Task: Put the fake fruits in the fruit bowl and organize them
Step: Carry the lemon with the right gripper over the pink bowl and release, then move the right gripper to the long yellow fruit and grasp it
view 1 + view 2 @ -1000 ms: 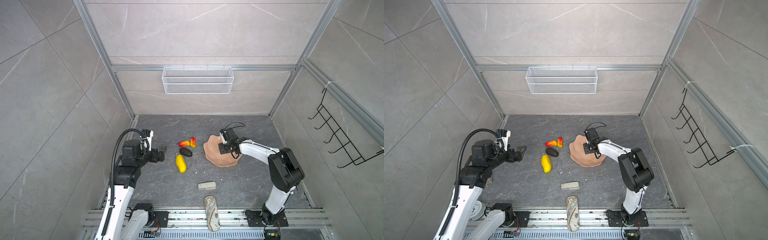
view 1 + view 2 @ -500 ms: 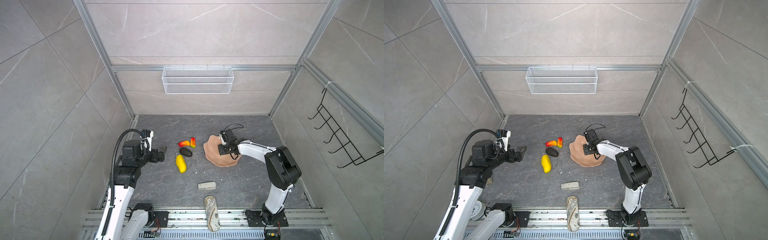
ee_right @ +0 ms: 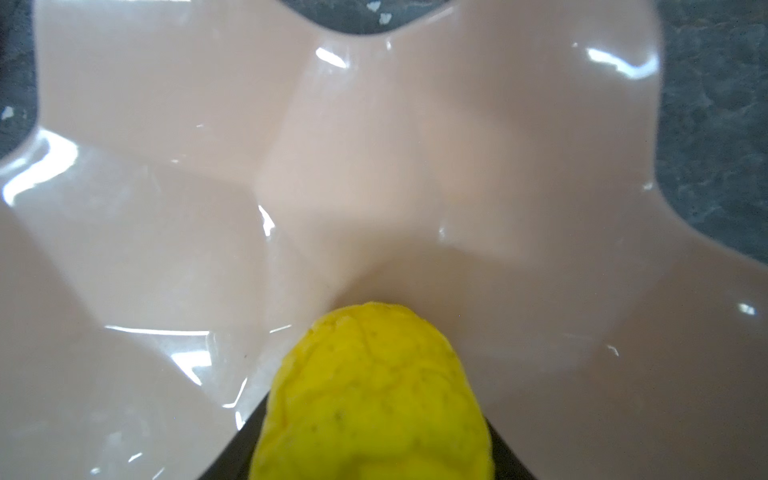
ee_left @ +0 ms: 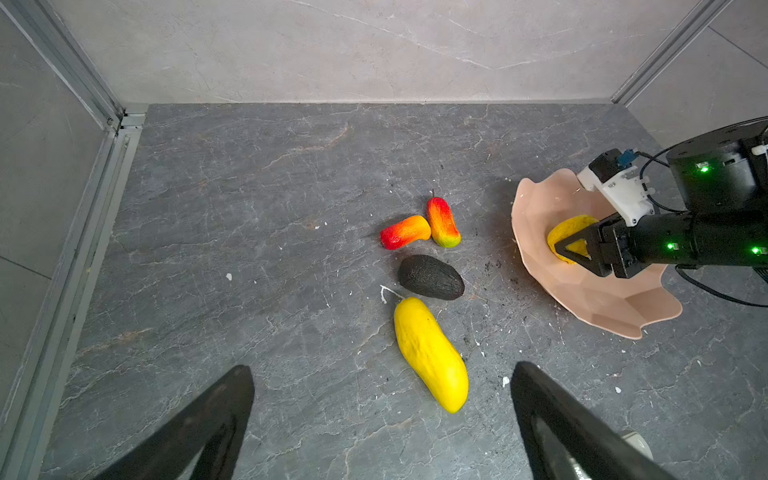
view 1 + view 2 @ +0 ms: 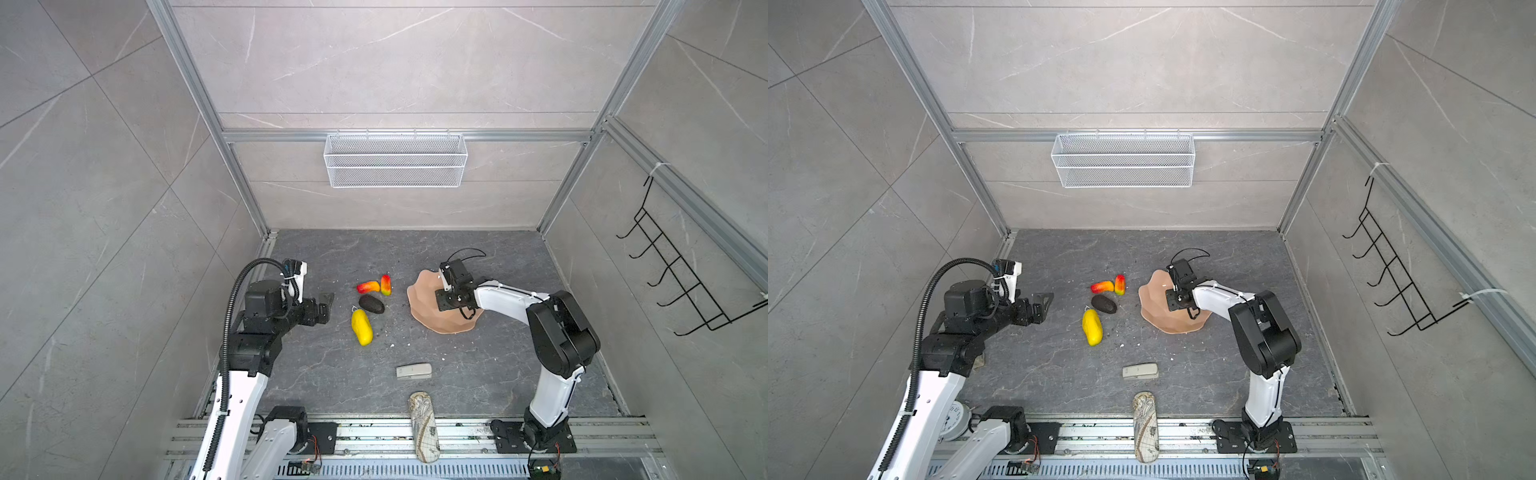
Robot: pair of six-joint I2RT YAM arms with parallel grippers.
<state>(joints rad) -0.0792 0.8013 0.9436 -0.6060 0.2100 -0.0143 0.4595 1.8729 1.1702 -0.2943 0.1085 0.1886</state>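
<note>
The pale pink fruit bowl [image 5: 440, 324] [image 4: 602, 303] [image 3: 374, 166] sits right of centre on the dark floor. My right gripper [image 5: 442, 299] [image 4: 571, 249] [image 3: 374, 436] is inside it, shut on the round yellow fruit [image 4: 571, 226] [image 3: 374, 386], which is low against the bowl's inner wall. Left of the bowl lie two red-orange fruits [image 5: 368, 286] [image 5: 386, 284], a black-brown oval fruit [image 5: 371, 304] [image 4: 430, 277] and a long yellow fruit [image 5: 362, 327] [image 4: 430, 353]. My left gripper [image 5: 326, 305] [image 4: 384, 368] hovers open, just left of the long yellow fruit, holding nothing.
A beige stapler-like block [image 5: 413, 371] lies nearer the front. A map-patterned case [image 5: 424, 426] rests on the front rail. A white wire basket [image 5: 395, 160] hangs on the back wall and a black hook rack [image 5: 681, 282] on the right wall.
The right arm's elbow has shifted slightly left while its gripper stays in the bowl with the yellow fruit. The left arm and the loose fruits have not moved.
</note>
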